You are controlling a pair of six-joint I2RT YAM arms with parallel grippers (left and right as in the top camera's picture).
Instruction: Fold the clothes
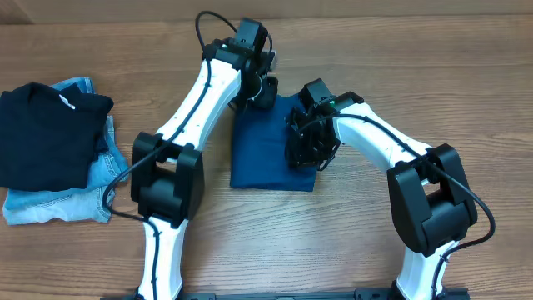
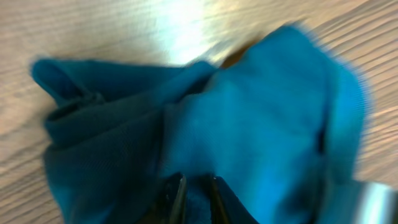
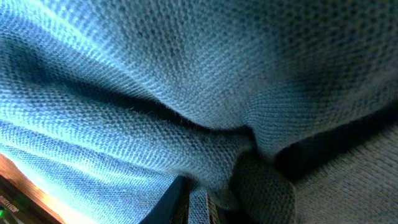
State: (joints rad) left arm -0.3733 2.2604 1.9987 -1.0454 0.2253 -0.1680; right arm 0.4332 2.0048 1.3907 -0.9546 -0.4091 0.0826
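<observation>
The clothes [image 1: 265, 158], a plain teal-blue garment, lie as a folded rectangle in the middle of the wooden table [image 1: 433, 58]. My left gripper [image 1: 265, 90] is at the garment's far edge. In the left wrist view, bunched teal cloth [image 2: 249, 118] fills the lower middle of the frame, and a fold sits between the narrow-set jaws of the left gripper [image 2: 196, 190], shut on it. My right gripper [image 1: 305, 152] presses into the garment's right side. Up close, the right gripper [image 3: 199, 202] pinches a strip of the knit fabric [image 3: 186, 74].
A black folded garment [image 1: 46, 133] lies on light blue jeans [image 1: 58, 207] at the table's left edge. Both white arms reach over the middle of the table from the near side.
</observation>
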